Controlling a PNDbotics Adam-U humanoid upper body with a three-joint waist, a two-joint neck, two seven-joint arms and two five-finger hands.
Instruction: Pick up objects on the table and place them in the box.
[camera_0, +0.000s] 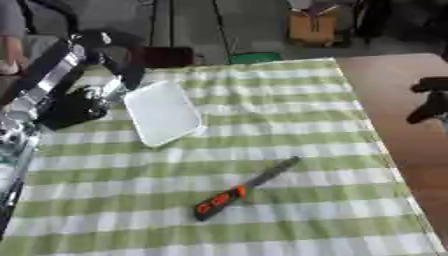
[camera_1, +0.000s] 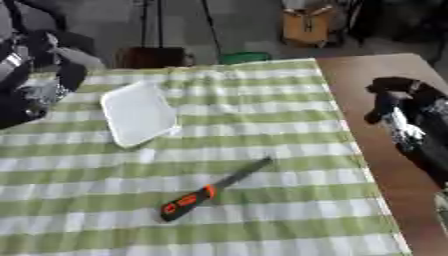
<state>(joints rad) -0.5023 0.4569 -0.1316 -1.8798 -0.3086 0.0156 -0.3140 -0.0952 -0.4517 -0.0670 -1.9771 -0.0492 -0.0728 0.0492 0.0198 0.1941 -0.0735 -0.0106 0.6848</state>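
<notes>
The green-and-white checked counter (camera_0: 289, 125) lies mostly bare. A shallow white rectangular plastic box (camera_0: 163, 114) sits toward its far left, with the left robot hand (camera_0: 83, 102) close beside its left edge. A tool with an orange-and-black handle and dark blade (camera_0: 245, 189) lies diagonally near the middle. The right robot hand (camera_1: 407, 117) hangs over the bare brown wood right of the cloth, well apart from both.

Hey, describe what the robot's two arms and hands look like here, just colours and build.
The left arm is black with long silver metal segments and joints, ending in a black left hand with shiny silvery parts. The right hand is dark and rounded, with silver-white metal showing along the forearm behind it. No markings can be made out.
</notes>
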